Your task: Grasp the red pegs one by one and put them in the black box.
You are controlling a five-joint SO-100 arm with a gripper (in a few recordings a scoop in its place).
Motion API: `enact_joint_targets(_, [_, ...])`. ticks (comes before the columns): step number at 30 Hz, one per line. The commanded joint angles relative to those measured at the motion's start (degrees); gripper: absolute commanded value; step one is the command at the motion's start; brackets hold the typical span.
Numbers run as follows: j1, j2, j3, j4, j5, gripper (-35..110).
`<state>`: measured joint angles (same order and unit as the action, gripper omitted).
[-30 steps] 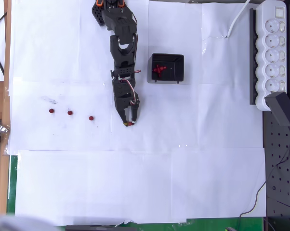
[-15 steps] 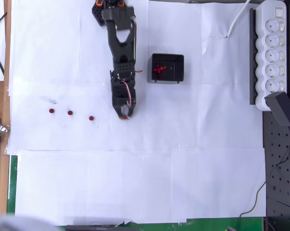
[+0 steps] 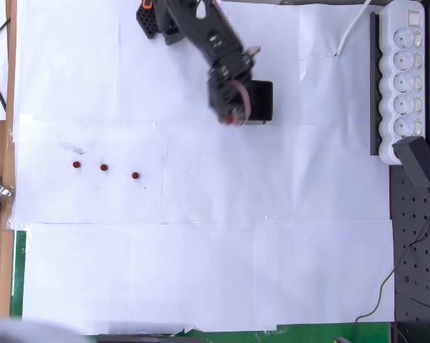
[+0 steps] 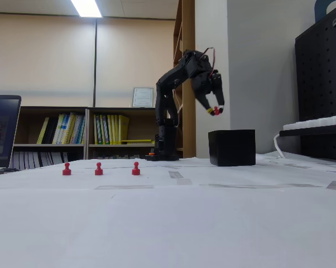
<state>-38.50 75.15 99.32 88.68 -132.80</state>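
Peg [image 4: 216, 110] is pinched in the gripper's [image 4: 215, 111] closed fingers, raised above the box [image 4: 231, 147]. Carrying step; next, centre over the box and release.

Several red pegs [image 4: 99, 168], one black box [image 4: 231, 147]

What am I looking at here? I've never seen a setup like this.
This is a small black robot arm on a table covered in white paper. One picture is taken from straight above, the other from low at the table's edge. At the arm's end is its gripper, two fingers shut on a small red peg, raised in the air above the black box. In the overhead view the gripper is at the black box. Three more red pegs stand in a row on the paper. A white power strip lies at the side.
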Motion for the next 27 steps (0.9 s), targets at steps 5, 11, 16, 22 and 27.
enact_joint_targets(5, [-9.2,4.2,-0.1,-5.1,-4.3,0])
enact_joint_targets(11, [-6.9,11.4,-7.9,-17.1,-3.5,0])
enact_joint_targets(16, [-4.5,16.0,-9.8,-20.3,-1.0,1])
enact_joint_targets(22, [-2.9,16.0,-6.9,-16.4,0.4,15])
enact_joint_targets(27, [-2.9,9.4,-4.8,-10.8,1.0,19])
